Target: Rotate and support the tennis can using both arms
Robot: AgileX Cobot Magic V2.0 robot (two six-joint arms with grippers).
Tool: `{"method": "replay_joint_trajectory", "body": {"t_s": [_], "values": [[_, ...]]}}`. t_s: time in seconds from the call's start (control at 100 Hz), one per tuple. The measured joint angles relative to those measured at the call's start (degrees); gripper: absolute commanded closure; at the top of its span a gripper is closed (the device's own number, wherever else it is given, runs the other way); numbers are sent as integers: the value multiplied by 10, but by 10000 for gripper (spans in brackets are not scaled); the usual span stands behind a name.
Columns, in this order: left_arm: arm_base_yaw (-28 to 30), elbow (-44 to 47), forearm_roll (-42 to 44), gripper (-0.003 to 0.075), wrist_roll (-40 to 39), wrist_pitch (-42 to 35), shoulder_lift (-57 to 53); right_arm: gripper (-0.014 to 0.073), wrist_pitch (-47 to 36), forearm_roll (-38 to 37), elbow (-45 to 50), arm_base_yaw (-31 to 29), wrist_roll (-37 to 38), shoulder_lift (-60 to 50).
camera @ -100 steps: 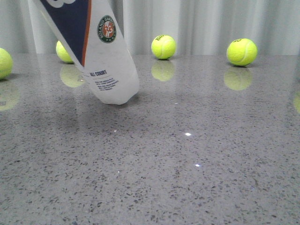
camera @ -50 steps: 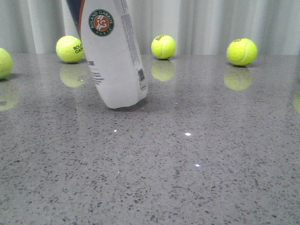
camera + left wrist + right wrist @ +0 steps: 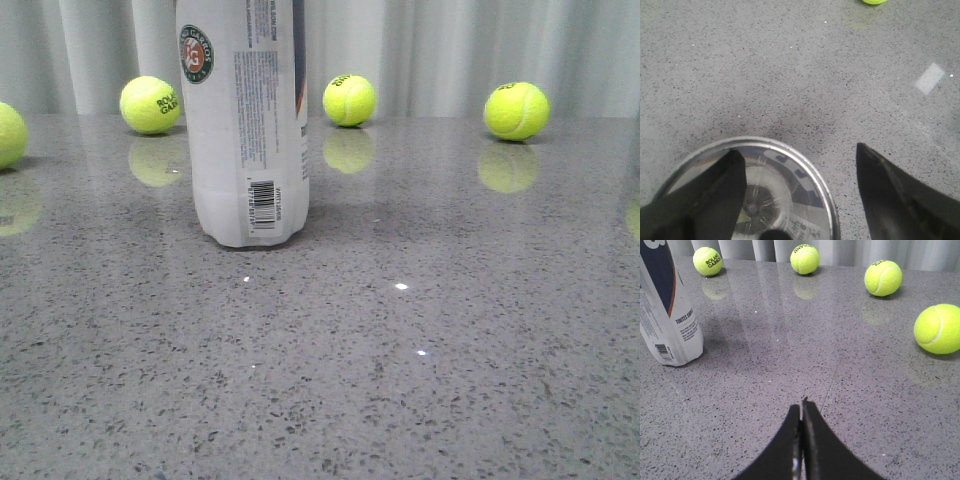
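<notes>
Front view: tennis can (image 3: 245, 120) stands upright on the grey speckled desk (image 3: 420, 330), left of centre, base flat on the surface; its top runs out of frame. Barcode faces the camera low on the wall, round logo high on its left side. Neither claw appears in this view.

Left wrist view: left claw (image 3: 800, 195) looks slantwise down on the can's silver rim (image 3: 822, 200). Fingers spread wide apart, released. One finger (image 3: 705, 200) overlaps the can's open mouth; the other finger (image 3: 900, 200) is off to the side over bare desk, clear of the rim. Whether the first finger touches the can cannot be told. Inside the can: printed wall seen through the tube and a dark moulded bottom; no ball seen in the visible part.

Right wrist view: right claw (image 3: 801, 407) clenched, tips pressed together on nothing, low above the desk, well right of the can.

Tennis balls: three along the far edge (image 3: 150, 104), (image 3: 349, 100), (image 3: 516, 110); one at the left edge (image 3: 8, 134).
</notes>
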Motion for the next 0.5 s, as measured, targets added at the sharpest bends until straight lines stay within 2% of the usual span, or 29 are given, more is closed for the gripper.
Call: {"method": "replay_joint_trajectory", "body": {"t_s": [0.15, 0.22, 0.29, 0.41, 0.5], "values": [[0, -1, -3, 262, 0, -3, 0, 650, 0, 0, 0, 0, 0, 0], [0, -1, -4, 295, 5, -16, -1, 650, 0, 0, 0, 0, 0, 0], [-3, -1, -1, 380, 11, -37, -8, 650, 0, 0, 0, 0, 0, 0], [-11, -1, 20, 599, 12, -80, -34, 650, 0, 0, 0, 0, 0, 0], [-17, 5, 37, 735, 14, -108, -62, 650, 0, 0, 0, 0, 0, 0]]}}
